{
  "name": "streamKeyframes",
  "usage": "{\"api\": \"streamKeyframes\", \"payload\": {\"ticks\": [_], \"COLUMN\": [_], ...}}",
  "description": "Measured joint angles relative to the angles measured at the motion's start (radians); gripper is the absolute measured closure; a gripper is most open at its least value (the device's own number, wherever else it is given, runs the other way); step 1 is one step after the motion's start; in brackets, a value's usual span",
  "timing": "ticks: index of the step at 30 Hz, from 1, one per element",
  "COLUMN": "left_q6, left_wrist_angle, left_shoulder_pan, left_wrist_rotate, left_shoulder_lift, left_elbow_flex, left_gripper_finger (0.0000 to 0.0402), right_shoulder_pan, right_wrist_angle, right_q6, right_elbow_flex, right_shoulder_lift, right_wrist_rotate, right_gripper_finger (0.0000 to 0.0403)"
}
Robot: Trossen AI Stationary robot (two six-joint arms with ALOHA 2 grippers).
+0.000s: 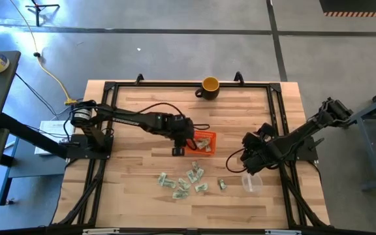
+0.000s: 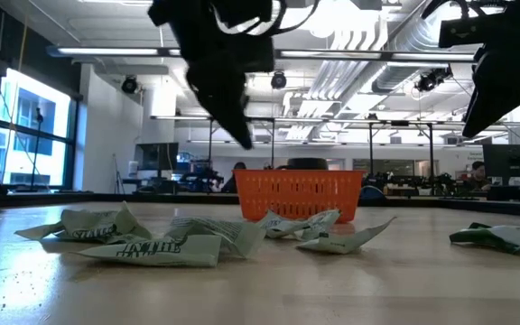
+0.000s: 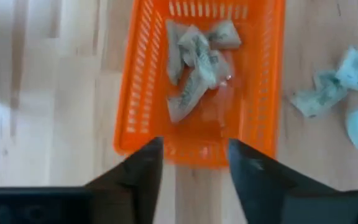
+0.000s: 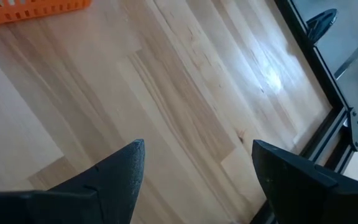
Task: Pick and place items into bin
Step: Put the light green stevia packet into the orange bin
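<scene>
The orange bin (image 1: 204, 141) stands mid-table; the left wrist view shows a few pale green wrapped items (image 3: 194, 59) lying inside the bin (image 3: 199, 140). Several more items (image 1: 187, 181) lie loose on the wood toward the near edge, seen close in the low view (image 2: 152, 239). My left gripper (image 1: 179, 151) hovers open and empty at the bin's left end (image 3: 194, 165). My right gripper (image 1: 249, 163) hangs open over bare wood to the right (image 4: 197, 162).
A black mug with a yellow inside (image 1: 209, 86) stands near the far edge. A clear plastic cup (image 1: 252, 183) lies just near of my right gripper. A black frame (image 1: 279, 117) borders the table. Bare wood lies between the bin and my right gripper.
</scene>
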Motion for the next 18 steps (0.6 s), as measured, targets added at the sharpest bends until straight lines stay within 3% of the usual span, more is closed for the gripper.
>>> {"api": "streamKeyframes", "payload": {"ticks": [3,6,10,13,18], "left_q6": [-0.057,-0.189,-0.562,-0.865,-1.174], "left_wrist_angle": [-0.155,-0.293,-0.428,-0.493,-0.454], "left_shoulder_pan": [-0.027,-0.081,-0.147,-0.196,-0.292], "left_wrist_rotate": [0.039,0.098,0.197,0.249,0.161], "left_shoulder_lift": [-0.033,-0.059,-0.076,-0.072,-0.073], "left_elbow_flex": [0.0,-0.002,-0.001,-0.004,-0.002], "left_gripper_finger": [0.0146,0.014,0.0155,0.017,0.0188], "right_shoulder_pan": [0.0,0.0,-0.005,-0.028,-0.056], "right_wrist_angle": [0.001,0.007,0.04,0.089,0.147], "right_q6": [0.0,-0.008,-0.007,0.016,0.016], "right_elbow_flex": [0.0,-0.003,-0.034,-0.071,-0.105], "right_shoulder_lift": [0.0,-0.001,-0.001,-0.001,-0.002], "right_wrist_rotate": [0.007,0.023,0.021,-0.055,-0.08], "right_gripper_finger": [0.0116,0.0116,0.0116,0.0116,0.0116]}}
